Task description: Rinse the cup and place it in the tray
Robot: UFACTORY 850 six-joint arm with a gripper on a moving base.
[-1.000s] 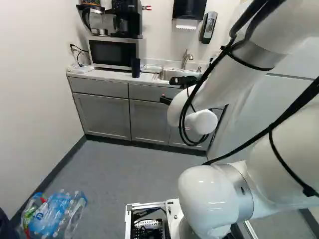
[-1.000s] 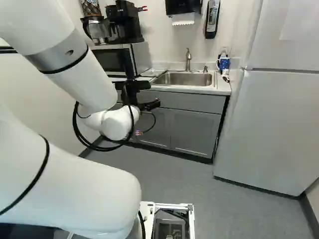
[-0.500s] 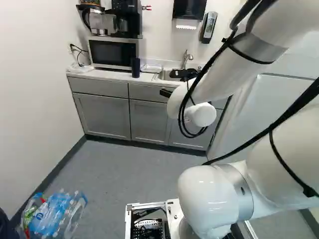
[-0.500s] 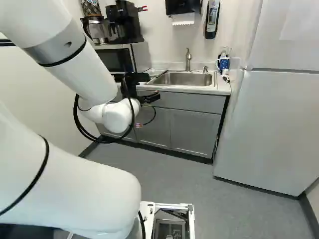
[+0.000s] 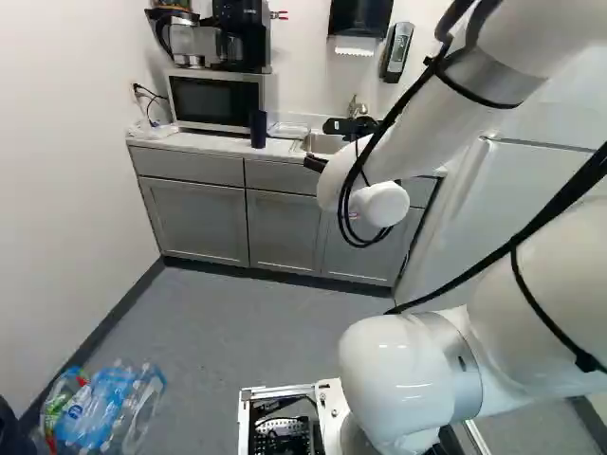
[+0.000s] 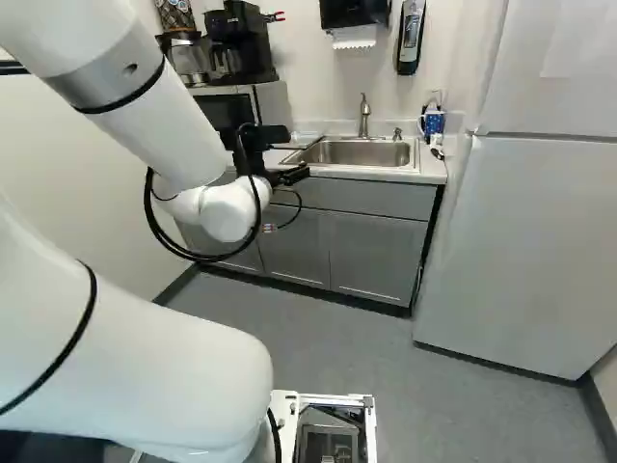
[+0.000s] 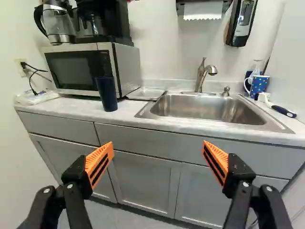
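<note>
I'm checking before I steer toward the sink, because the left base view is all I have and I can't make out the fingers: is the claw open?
Observer: Yes. In the wrist view the claw is open, its orange-padded fingers wide apart.

Operator: Thanks. The arm also covers the far end of the counter for me. Is there any cup beyond the sink?

Observer: Yes, a blue polka-dot mug stands upright beside the sink, on the refrigerator side.
</note>
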